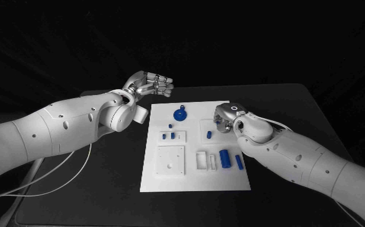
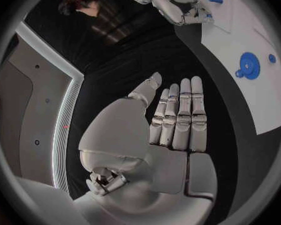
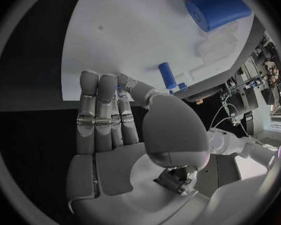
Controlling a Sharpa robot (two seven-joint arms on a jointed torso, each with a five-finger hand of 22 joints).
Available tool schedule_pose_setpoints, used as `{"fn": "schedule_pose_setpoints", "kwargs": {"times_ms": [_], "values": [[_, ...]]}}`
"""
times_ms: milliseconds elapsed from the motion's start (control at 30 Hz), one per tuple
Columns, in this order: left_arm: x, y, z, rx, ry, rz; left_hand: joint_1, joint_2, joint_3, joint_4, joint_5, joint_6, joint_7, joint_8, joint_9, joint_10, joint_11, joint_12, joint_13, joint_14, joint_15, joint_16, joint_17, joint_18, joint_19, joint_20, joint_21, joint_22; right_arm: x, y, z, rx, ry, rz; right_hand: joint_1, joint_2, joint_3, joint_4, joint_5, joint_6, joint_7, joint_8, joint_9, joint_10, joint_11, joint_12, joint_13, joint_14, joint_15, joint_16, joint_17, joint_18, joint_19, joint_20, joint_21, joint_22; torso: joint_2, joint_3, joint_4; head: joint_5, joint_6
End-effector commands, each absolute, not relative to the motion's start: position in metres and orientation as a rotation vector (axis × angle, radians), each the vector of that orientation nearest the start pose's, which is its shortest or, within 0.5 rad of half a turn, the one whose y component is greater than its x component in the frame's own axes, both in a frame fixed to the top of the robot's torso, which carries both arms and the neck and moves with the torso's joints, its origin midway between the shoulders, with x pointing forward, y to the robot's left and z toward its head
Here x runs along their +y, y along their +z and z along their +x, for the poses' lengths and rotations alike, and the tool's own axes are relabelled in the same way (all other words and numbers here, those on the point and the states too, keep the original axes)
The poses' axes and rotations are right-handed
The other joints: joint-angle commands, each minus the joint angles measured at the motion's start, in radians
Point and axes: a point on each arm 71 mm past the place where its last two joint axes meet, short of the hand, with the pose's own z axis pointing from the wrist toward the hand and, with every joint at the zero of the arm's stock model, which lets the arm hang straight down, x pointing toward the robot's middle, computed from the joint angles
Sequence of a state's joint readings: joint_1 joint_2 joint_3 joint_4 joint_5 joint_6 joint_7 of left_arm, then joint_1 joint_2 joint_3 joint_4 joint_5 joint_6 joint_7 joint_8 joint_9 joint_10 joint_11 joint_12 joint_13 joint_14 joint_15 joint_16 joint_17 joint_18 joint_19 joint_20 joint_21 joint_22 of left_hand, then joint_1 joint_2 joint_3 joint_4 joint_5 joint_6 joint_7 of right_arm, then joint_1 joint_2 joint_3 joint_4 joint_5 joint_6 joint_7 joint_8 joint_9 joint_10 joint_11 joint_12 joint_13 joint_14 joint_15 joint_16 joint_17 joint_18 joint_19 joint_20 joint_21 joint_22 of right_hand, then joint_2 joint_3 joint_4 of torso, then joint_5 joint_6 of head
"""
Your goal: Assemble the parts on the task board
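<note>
The task board (image 1: 196,182) lies mid-tabletop, long side running from near edge to far edge. On it: a blue round disc part (image 1: 180,114) near the far left corner of the board, w/ a tiny blue piece (image 1: 184,106) just beyond it. Two small blue pegs (image 1: 172,135) stand in a white block on the left half, mid-board. A white square plate (image 1: 170,160) occupies the near left area. Nearer the right edge lie a thick blue cylinder (image 1: 225,157) and a thinner blue pin (image 1: 239,161), side by side, close but apart, next to a white slotted holder (image 1: 203,161).

L hand (image 1: 151,85) hangs off the board, past its far left corner, over the black table (image 1: 114,185). Wrist view shows the L hand (image 2: 168,120) flat, fingers straight and side by side, thumb apart, nothing in it.

R hand (image 1: 227,119) is over the right half of the board, far part, fingers pointing down at the surface. A small blue bit (image 1: 210,133) shows between its fingertips. In the R wrist view the R hand (image 3: 112,120) has fingers curled to meet the thumb; a blue pin (image 3: 167,75) lies just past the fingertips, thick cylinder (image 3: 217,8) farther off. It holds a small blue piece, pinched between thumb and fingers.
</note>
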State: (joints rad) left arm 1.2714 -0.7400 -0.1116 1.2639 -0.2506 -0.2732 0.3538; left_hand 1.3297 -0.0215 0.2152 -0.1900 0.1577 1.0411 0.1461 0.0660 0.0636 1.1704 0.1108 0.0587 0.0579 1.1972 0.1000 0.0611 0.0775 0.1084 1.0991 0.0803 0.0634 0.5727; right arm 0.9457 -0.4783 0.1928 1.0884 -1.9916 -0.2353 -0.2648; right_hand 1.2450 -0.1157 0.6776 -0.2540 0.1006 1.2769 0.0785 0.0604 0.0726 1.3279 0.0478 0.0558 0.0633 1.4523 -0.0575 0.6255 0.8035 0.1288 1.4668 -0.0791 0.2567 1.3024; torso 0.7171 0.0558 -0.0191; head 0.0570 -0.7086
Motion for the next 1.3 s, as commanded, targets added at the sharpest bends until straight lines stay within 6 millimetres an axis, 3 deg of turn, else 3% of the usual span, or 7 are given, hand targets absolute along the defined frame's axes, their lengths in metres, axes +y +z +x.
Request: {"fn": "schedule_pose_setpoints", "kwargs": {"times_ms": [33,233,400,633,800,1100,1300], "values": [[0.229,-0.178,0.538,1.497,-1.344,-0.827,-0.001,0.009,-0.002,-0.002,0.006,-0.006,-0.002,-0.003,-0.001,0.004,0.001,0.0,0.0,0.004,0.0,0.001,0.001,0.006,0.007,-0.002,0.006,-0.001,-0.143,-0.274,0.523,1.638,0.281,-0.308,-0.007,0.003,0.009,-0.003,-0.004,0.008,-0.001,0.004,0.001,0.034,-0.023,0.004,0.0,0.001,-0.007,0.005,0.008,-0.011,0.025,-0.008,0.025,0.017,0.0,0.0001,0.0013,0.001,-0.001],[0.231,-0.179,0.539,1.495,-1.341,-0.832,0.001,0.009,-0.001,-0.002,0.007,-0.008,-0.002,-0.001,-0.001,0.004,0.001,0.0,0.0,0.004,0.0,0.001,0.001,0.006,0.007,-0.002,0.006,-0.001,-0.145,-0.27,0.523,1.602,0.287,-0.295,-0.005,0.005,0.018,-0.005,-0.032,0.01,-0.002,0.004,0.002,0.036,-0.024,0.004,0.0,0.003,-0.008,0.001,0.019,-0.013,0.027,-0.009,0.063,0.037,-0.002,0.0002,-0.0024,0.004,-0.001],[0.232,-0.179,0.539,1.495,-1.339,-0.835,0.0,0.01,-0.001,-0.002,0.006,-0.007,-0.002,-0.001,-0.001,0.004,0.001,0.0,0.0,0.005,0.0,0.001,0.001,0.006,0.007,-0.002,0.006,-0.001,-0.147,-0.261,0.523,1.588,0.31,-0.268,-0.005,0.002,0.023,-0.003,-0.037,0.012,-0.003,0.004,0.002,0.037,-0.024,0.004,0.0,0.005,-0.008,0.001,0.023,-0.013,0.027,-0.009,0.073,0.04,-0.002,0.0005,-0.0016,0.004,0.0],[0.237,-0.179,0.541,1.489,-1.33,-0.84,0.001,0.011,0.0,-0.002,0.007,-0.007,-0.002,-0.001,-0.001,0.004,0.001,0.0,0.0,0.004,0.0,0.001,0.001,0.006,0.007,-0.002,0.006,-0.001,-0.151,-0.23,0.524,1.573,0.411,-0.152,-0.004,0.003,0.017,0.004,-0.042,0.01,-0.002,0.003,0.001,0.035,-0.024,0.004,-0.001,0.005,-0.008,-0.003,0.026,-0.013,0.023,-0.009,0.081,0.041,-0.003,0.0008,-0.0043,0.006,0.002],[0.24,-0.179,0.542,1.487,-1.324,-0.844,0.001,0.011,0.0,-0.002,0.007,-0.007,-0.002,-0.001,-0.001,0.004,0.001,0.0,0.0,0.004,0.0,0.001,0.001,0.006,0.007,-0.002,0.006,-0.001,-0.146,-0.21,0.518,1.535,0.502,-0.112,-0.002,0.005,0.011,0.005,-0.037,0.009,-0.002,0.004,0.001,0.034,-0.024,0.004,0.0,0.006,-0.008,-0.005,0.026,-0.009,0.022,-0.009,0.087,0.042,-0.002,0.0009,-0.0027,0.009,0.001],[0.24,-0.18,0.545,1.482,-1.321,-0.85,0.0,0.012,0.002,-0.002,0.007,-0.008,-0.002,-0.001,-0.001,0.003,0.002,0.0,0.0,0.004,0.0,0.001,0.001,0.006,0.006,-0.002,0.007,0.001,-0.112,-0.199,0.49,1.501,0.674,-0.134,-0.002,0.008,0.005,0.005,-0.032,0.008,-0.001,0.003,0.001,0.032,-0.023,0.004,-0.001,0.007,-0.008,-0.007,0.027,-0.006,0.023,-0.007,0.09,0.042,-0.003,-0.0006,-0.0011,0.039,-0.001],[0.236,-0.18,0.547,1.477,-1.321,-0.855,0.0,0.012,0.002,-0.002,0.007,-0.008,-0.002,-0.001,-0.001,0.003,0.002,0.0,0.0,0.004,0.0,0.001,0.001,0.006,0.006,-0.002,0.007,0.001,-0.082,-0.212,0.467,1.504,0.751,-0.205,-0.002,0.009,0.003,0.004,-0.028,0.008,-0.001,0.004,0.001,0.032,-0.023,0.004,-0.001,0.008,-0.007,-0.008,0.028,-0.005,0.024,-0.007,0.094,0.042,-0.003,-0.0027,-0.0002,0.077,-0.003]]}}
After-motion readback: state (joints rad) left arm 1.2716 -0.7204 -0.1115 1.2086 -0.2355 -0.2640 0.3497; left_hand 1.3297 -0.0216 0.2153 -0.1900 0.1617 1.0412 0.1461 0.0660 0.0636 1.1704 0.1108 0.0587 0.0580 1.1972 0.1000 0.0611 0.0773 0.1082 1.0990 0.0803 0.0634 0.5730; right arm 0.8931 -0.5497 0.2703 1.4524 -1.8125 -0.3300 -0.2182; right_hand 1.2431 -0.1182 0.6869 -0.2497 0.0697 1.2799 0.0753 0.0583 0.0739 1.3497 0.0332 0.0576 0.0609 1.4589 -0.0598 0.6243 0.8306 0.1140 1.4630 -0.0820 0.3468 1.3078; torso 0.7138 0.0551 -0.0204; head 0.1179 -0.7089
